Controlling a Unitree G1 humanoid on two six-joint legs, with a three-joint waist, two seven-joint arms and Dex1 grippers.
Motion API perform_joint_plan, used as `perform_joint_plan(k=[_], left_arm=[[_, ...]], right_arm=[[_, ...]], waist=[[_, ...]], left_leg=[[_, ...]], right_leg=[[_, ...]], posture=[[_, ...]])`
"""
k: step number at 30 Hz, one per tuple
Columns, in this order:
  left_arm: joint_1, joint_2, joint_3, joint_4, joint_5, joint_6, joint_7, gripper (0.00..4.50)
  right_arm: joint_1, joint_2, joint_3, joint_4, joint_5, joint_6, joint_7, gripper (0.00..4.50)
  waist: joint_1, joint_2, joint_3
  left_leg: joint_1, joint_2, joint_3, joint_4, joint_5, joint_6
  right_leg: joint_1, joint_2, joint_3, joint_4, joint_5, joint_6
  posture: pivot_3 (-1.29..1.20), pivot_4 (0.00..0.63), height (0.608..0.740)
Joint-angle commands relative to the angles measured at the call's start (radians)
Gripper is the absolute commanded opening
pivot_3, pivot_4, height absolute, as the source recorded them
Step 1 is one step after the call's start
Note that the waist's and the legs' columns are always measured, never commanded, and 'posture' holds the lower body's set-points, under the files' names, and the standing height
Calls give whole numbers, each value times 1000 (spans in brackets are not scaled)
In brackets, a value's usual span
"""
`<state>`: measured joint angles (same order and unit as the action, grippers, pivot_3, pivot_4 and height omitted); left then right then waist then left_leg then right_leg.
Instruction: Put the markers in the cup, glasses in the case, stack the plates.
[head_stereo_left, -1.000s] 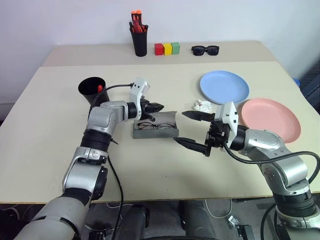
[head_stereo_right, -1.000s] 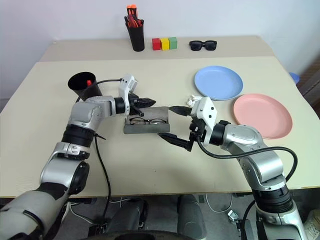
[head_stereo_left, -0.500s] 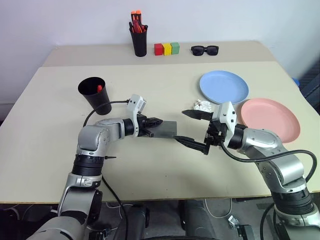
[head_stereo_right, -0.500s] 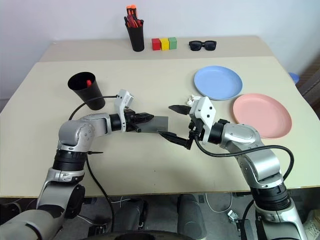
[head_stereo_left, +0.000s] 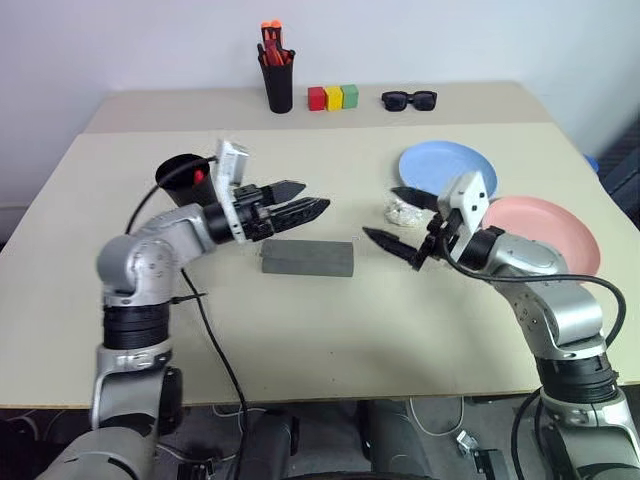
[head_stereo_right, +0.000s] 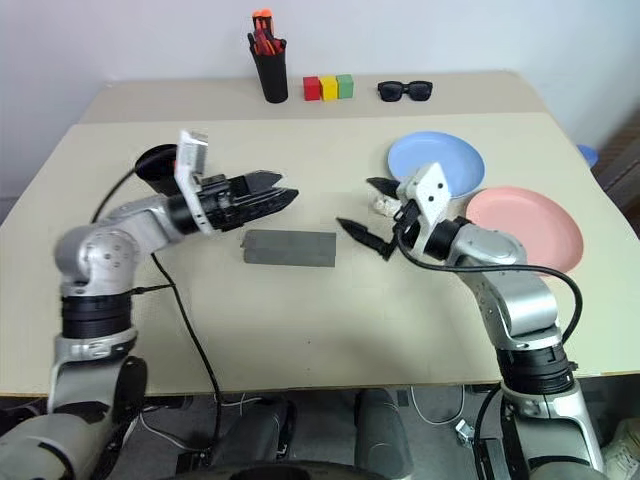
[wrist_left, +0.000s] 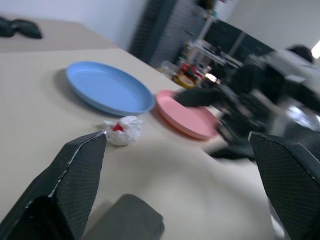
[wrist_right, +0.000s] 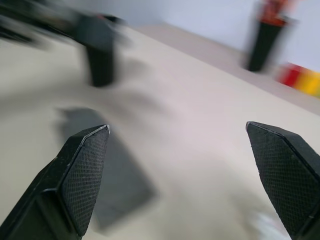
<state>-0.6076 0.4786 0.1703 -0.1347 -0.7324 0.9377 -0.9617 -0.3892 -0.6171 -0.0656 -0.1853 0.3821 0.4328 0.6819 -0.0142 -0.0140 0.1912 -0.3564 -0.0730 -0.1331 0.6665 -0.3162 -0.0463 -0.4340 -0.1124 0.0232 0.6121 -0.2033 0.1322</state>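
The grey case lies shut in the middle of the table, and the glasses are hidden. My left gripper hovers open above the case's left end, pointing right, with nothing between its fingers. Behind that arm stands the black cup, a red marker tip showing at its rim. My right gripper is open and empty, to the right of the case and pointing left. Behind it lies the light blue plate, and the salmon pink plate sits to its right; the two plates lie side by side.
A crumpled white wad lies between the right gripper's fingers and the blue plate. Along the back stand a black pen pot with orange-red pens, three coloured blocks and dark sunglasses.
The case, open with the glasses inside a second ago, now lies shut. My left gripper rose up and back from it and opened. My right gripper shifted right, towards the plates.
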Motion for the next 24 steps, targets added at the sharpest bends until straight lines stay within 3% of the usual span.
perform_joint_plan(k=[1, 5, 8, 16, 19, 24], left_arm=[[23, 34, 5, -38, -41, -51, -73, 4420], [44, 63, 13, -43, -50, -111, -133, 4420], [39, 40, 45, -33, -69, -163, -116, 4420], [73, 134, 38, 3, -101, -190, -226, 4420], [83, 143, 38, 14, -95, -205, -226, 4500], [97, 140, 33, 3, -98, -214, -212, 4500]], right_arm=[[16, -60, -81, 59, -70, -45, -42, 4500], [42, -143, -121, 160, -158, 11, -114, 4500], [63, -157, -143, 193, -175, 84, -161, 4500], [115, -165, -109, 145, -188, 292, -165, 4500], [114, -180, -91, 177, -209, 320, -158, 3654], [74, -170, -94, 229, -223, 323, -180, 1251]], waist=[[5, 0, 0], [5, 0, 0], [3, 0, 0], [-2, 0, 0], [0, 0, 0], [3, 0, 0]], left_leg=[[0, 0, 0, 0, 0, 0], [-1, 0, 0, 0, 0, 0], [0, 0, 0, 0, 0, 0], [0, 1, 1, 0, 0, 0], [1, 1, 1, 0, 0, 1], [0, 0, 0, 1, 0, 1]], right_leg=[[0, 0, 0, 0, 0, 0], [0, 0, 0, 0, 0, 0], [1, 0, 0, 0, 0, 0], [0, 0, 0, 0, 0, 0], [1, 0, 0, 0, 0, 0], [2, 0, 0, 0, 0, 0]], posture=[[0, 150, 740], [0, 150, 740], [0, 150, 740], [0, 150, 740], [0, 150, 740], [0, 150, 740]])
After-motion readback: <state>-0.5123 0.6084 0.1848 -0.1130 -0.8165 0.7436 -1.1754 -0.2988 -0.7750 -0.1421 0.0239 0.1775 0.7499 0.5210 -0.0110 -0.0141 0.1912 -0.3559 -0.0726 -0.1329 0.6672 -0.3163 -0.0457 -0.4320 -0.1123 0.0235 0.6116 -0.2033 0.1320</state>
